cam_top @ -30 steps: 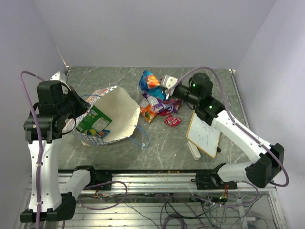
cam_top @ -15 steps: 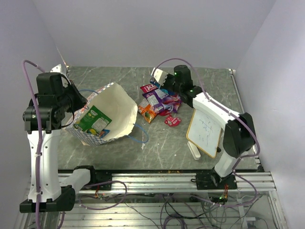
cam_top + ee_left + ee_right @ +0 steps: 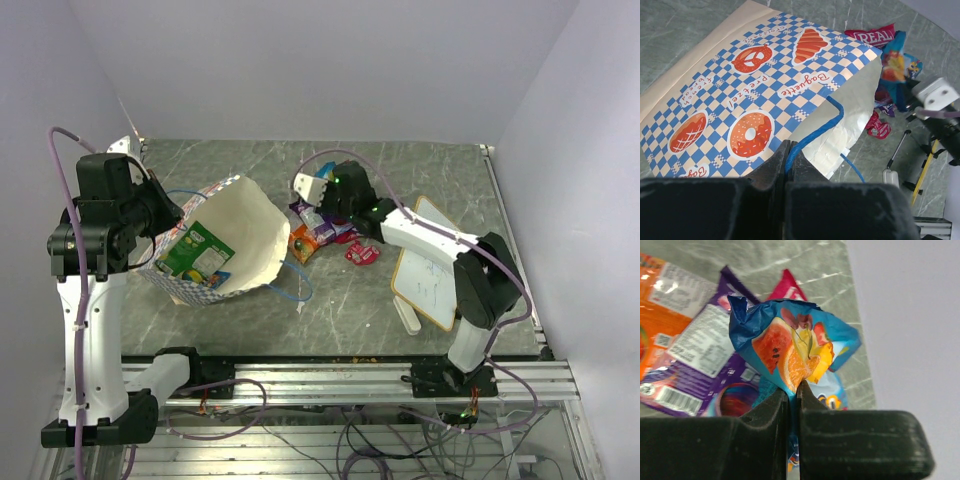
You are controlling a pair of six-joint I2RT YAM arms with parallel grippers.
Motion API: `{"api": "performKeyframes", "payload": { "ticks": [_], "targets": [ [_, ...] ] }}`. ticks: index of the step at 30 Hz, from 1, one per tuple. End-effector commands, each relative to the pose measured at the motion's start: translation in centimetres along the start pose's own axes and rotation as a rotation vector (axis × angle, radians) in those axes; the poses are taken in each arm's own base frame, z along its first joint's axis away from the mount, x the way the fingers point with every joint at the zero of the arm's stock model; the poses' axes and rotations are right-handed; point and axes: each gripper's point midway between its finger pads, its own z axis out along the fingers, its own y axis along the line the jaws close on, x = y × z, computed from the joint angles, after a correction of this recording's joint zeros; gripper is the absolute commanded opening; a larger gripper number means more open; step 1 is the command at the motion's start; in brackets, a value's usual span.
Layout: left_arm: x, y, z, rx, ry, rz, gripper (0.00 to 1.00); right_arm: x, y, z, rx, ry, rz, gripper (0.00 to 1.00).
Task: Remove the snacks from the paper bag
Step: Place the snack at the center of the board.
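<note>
Left end effector [image 3: 788, 150] on handle [image 3: 815, 134]; paper bag [image 3: 750, 100] mouth rightward

a robotics lab test cell is shown, not a home or a shop. a left arm [image 3: 88, 330] and a right arm [image 3: 430, 235], white and black, are bolted to an aluminium rail [image 3: 320, 375] at the near edge of a grey marbled table [image 3: 420, 170] — the table is boxed in by plain pale walls [image 3: 300, 70]. loose cables [image 3: 300, 430] are left exposed below the rail, and purple ones are run along both arms. a handwritten whiteboard [image 3: 430, 270] is laid on the table.
</note>
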Motion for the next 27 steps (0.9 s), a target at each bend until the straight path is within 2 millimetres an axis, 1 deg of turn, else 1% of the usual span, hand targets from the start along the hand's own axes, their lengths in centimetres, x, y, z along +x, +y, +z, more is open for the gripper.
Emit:
{"api": "performKeyframes", "payload": {
  "ticks": [1, 2, 4, 5, 7, 9, 11, 13, 17, 19, 21, 23, 25, 27],
  "targets": [
    [-0.2, -0.5, -0.7, 0.02, -0.008, 0.012, 0.07, -0.5, 2.7, 0.9, 0.016, -0.026, 0.119, 0.0],
    [-0.2, -0.5, -0.7, 0.021, -0.008, 0.01, 0.07, 0.2, 3.6, 1.2, 0.014, -0.014, 0.151, 0.0],
    [-0.1, -0.8, -0.8, 0.036, -0.005, 0.004, 0.07, 1.8, 4.6, 1.6, 0.03, 0.009, 0.172, 0.0],
    [0.0, -1.0, -0.8, 0.05, -0.004, 0.003, 0.07, 2.1, 4.9, 1.8, 0.035, 0.008, 0.168, 0.07],
    [0.5, -1.5, -0.8, 0.088, 0.008, -0.002, 0.07, 2.0, 4.9, 1.7, 0.027, -0.013, 0.165, 0.19],
    [0.9, -2.3, -0.8, 0.137, 0.02, -0.007, 0.07, 1.2, 4.1, 1.2, 0.027, -0.036, 0.175, 0.31],
    [1.6, -3.3, -0.8, 0.206, 0.038, -0.011, 0.07, 0.1, 2.9, 0.0, 0.044, -0.071, 0.201, 0.43],
    [2.2, -4.4, -1.0, 0.285, 0.051, -0.018, 0.07, -1.4, 1.4, -1.8, 0.06, -0.127, 0.228, 0.53],
    [4.1, -6.4, -0.9, 0.445, 0.108, -0.036, 0.07, -4.1, 0.3, -5.5, 0.035, -0.236, 0.239, 0.73],
    [5.4, -7.2, -1.0, 0.52, 0.155, -0.05, 0.07, -5.0, 0.0, -7.3, 0.026, -0.277, 0.231, 0.75],
    [6.7, -7.7, -1.4, 0.582, 0.201, -0.073, 0.07, -5.8, 0.2, -8.8, 0.005, -0.318, 0.208, 0.75],
    [7.8, -7.8, -1.8, 0.618, 0.22, -0.089, 0.07, -6.9, 0.4, -10.4, -0.018, -0.386, 0.18, 0.75],
    [9.0, -7.5, -2.2, 0.627, 0.237, -0.101, 0.07, -8.5, 1.7, -12.1, -0.075, -0.497, 0.102, 0.75],
    [10.4, -7.1, -2.7, 0.623, 0.272, -0.117, 0.07, -10.0, 4.3, -13.6, -0.167, -0.622, -0.011, 0.75]
  ]
}}
